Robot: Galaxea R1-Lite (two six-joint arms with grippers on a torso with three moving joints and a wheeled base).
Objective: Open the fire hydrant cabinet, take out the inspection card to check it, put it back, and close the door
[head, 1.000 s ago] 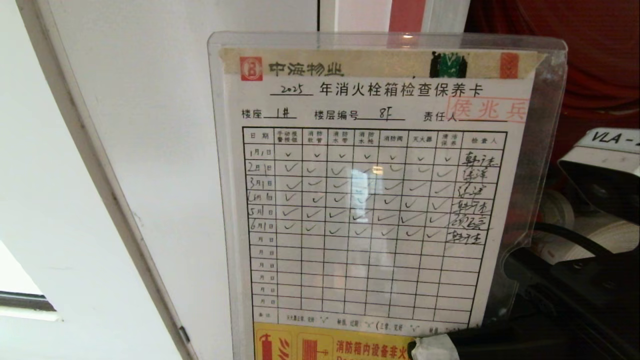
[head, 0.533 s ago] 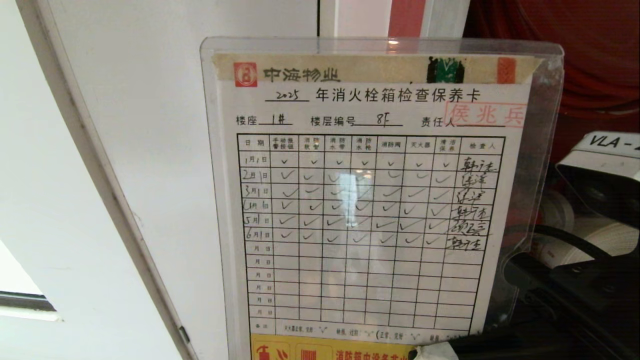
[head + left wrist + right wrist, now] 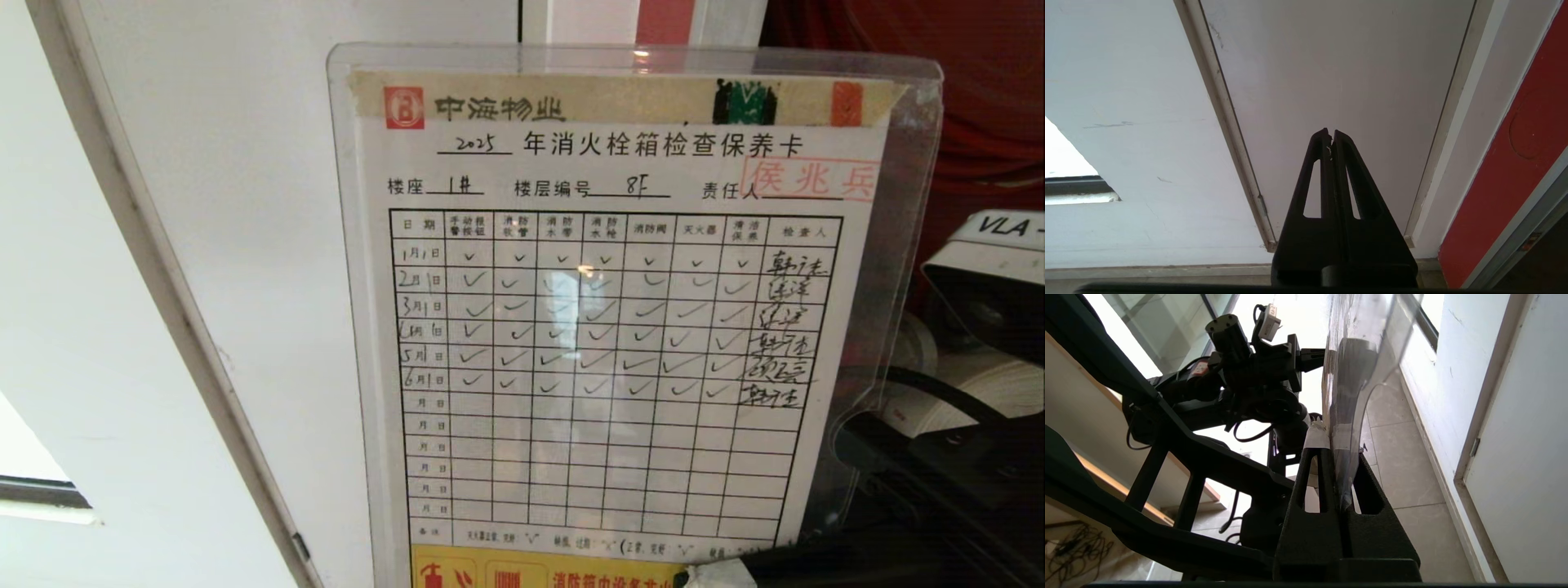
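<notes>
Check step: my right gripper is clamped on the inspection card's lower right edge, facing head cam. Left gripper closed, empty, idle. Next: reinsert into the fire hydrant cabinet, slot probably behind card, unseen.

The card stood upright, filling the middle of the head view, inside a clear plastic sleeve. It was whitish, with a tan band across its top, a printed grid with ticked rows in its upper half, and a yellow strip along its bottom edge. Behind its right side showed the cabinet, red inside, apparently open.
</notes>
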